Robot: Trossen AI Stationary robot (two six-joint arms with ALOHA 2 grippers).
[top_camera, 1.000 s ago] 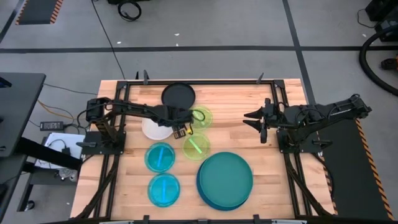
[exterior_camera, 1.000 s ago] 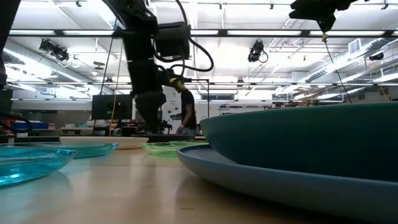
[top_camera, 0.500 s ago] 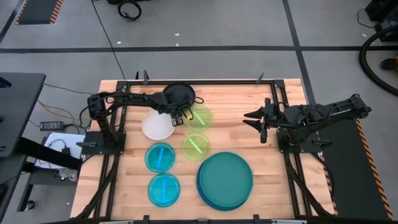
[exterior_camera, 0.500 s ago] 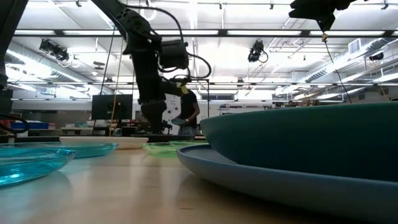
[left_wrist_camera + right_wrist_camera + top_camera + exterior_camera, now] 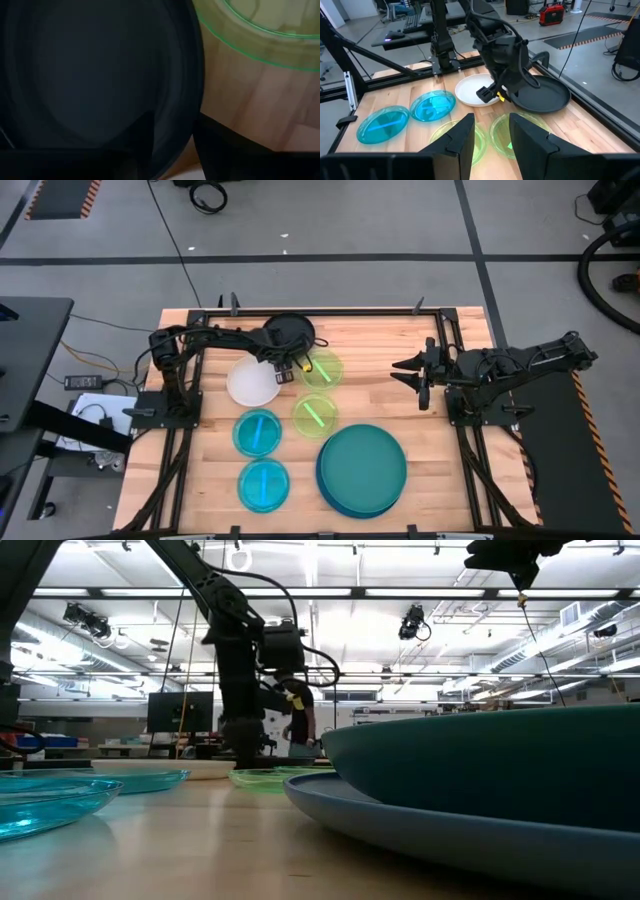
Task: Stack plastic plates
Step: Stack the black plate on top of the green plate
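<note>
The black plate (image 5: pixel 288 330) lies flat near the table's far edge. My left gripper (image 5: pixel 290 363) is open at its near rim. In the left wrist view one finger (image 5: pixel 144 135) stands over the plate's inside and the other (image 5: pixel 216 146) outside the rim (image 5: pixel 196 90). The white plate (image 5: pixel 250 383) lies just nearer. Two lime-green plates (image 5: pixel 322 368) (image 5: pixel 316 413) lie mid-table. Two cyan plates (image 5: pixel 258 432) (image 5: pixel 264 483) lie toward the near left. The teal plate (image 5: pixel 362 465) rests on the blue plate (image 5: pixel 420 830). My right gripper (image 5: pixel 412 372) hovers open at the right. My left gripper has its fingers on either side of the black plate's near rim (image 5: pixel 516 106), coming from above and slanting toward the far edge. Whether either finger touches the rim, I cannot tell. The plate lies flat on the table.
A black metal frame (image 5: pixel 330 310) runs around the tabletop. Bare wood shows between the lime-green plates and my right arm (image 5: pixel 500 365). In the low view a person (image 5: pixel 300 725) stands in the room behind the table.
My left gripper has moved from above the near edge of the white and lime-green plates toward the table's far edge and down, ending at the black plate's near rim. The plates have stayed in place.
</note>
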